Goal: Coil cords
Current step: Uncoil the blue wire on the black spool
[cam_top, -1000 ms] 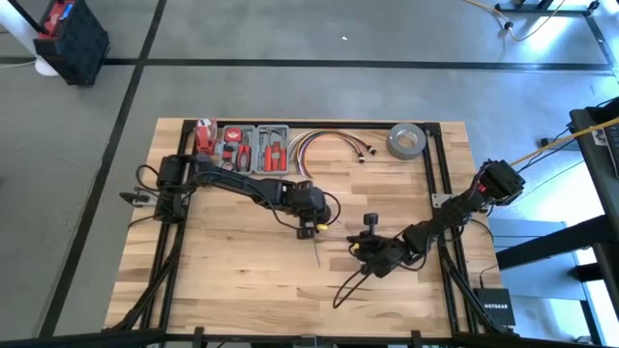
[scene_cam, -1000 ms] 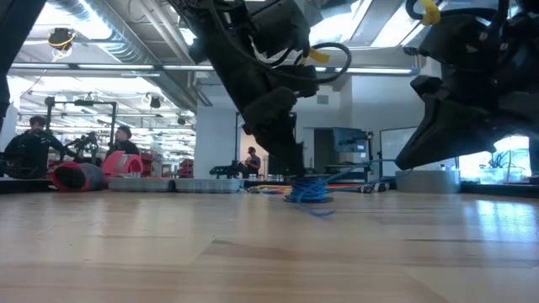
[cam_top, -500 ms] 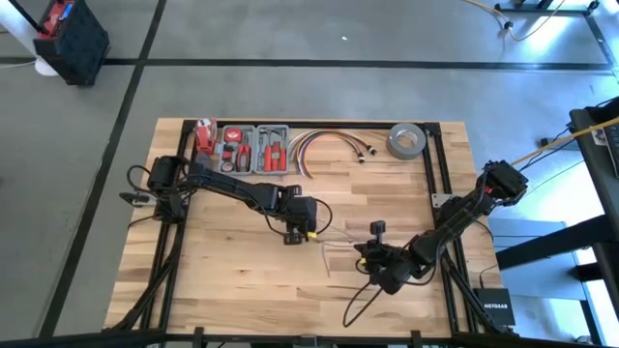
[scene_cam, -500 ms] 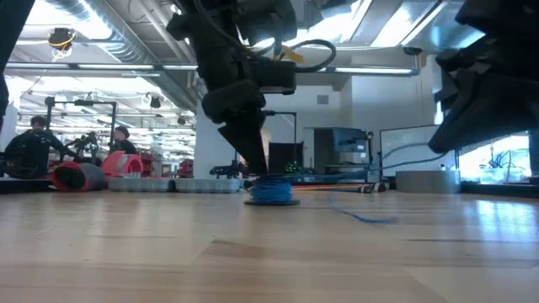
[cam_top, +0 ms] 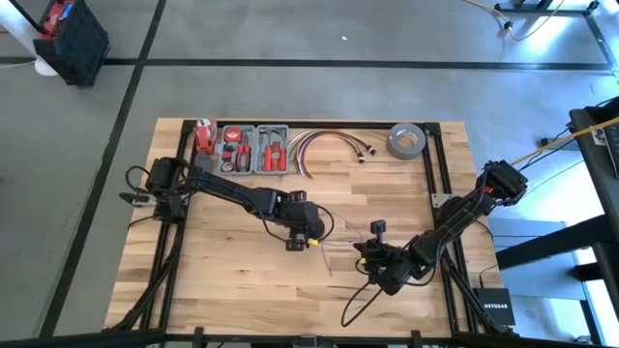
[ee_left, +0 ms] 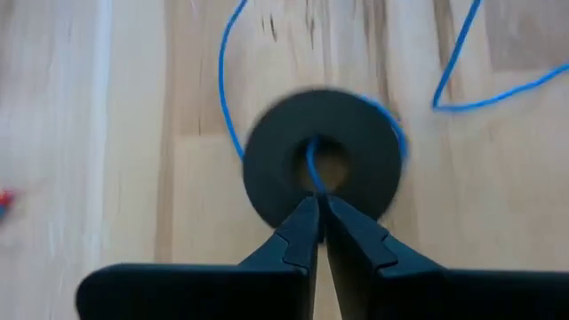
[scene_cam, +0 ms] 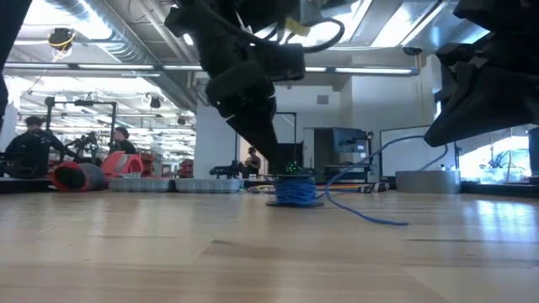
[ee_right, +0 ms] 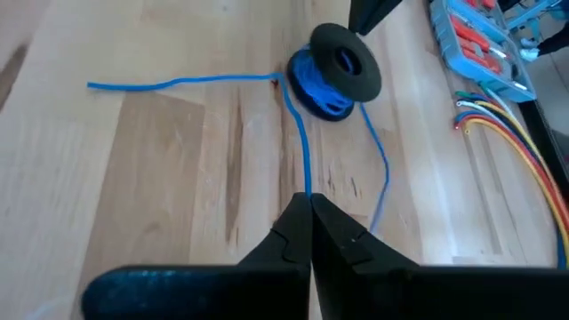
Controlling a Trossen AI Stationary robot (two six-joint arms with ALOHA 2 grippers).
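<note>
Winding is in progress. The blue wire (ee_right: pixel 307 142) is partly coiled on a black spool (ee_right: pixel 342 64) at mid-frame in the high view, on the bench (cam_top: pixel 242 280). The left claw (ee_left: pixel 320 209), nearly closed, has its tips at the spool's centre hole. The right claw (ee_right: pixel 309 206), closed, pinches the wire's free run at lower right. Next move, as judged: guide the slack onto the coil under light tension. Open bench lies in the lower half; the tool tray (cam_top: pixel 253 150) and coloured cables (cam_top: pixel 324 145) sit well apart, along the upper edge.

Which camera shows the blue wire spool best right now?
The right wrist view: the spool shows whole, black disc on top, wire trailing off. The left wrist view shows only its top, the low view its side, and the high view hides it under the left gripper.
</note>
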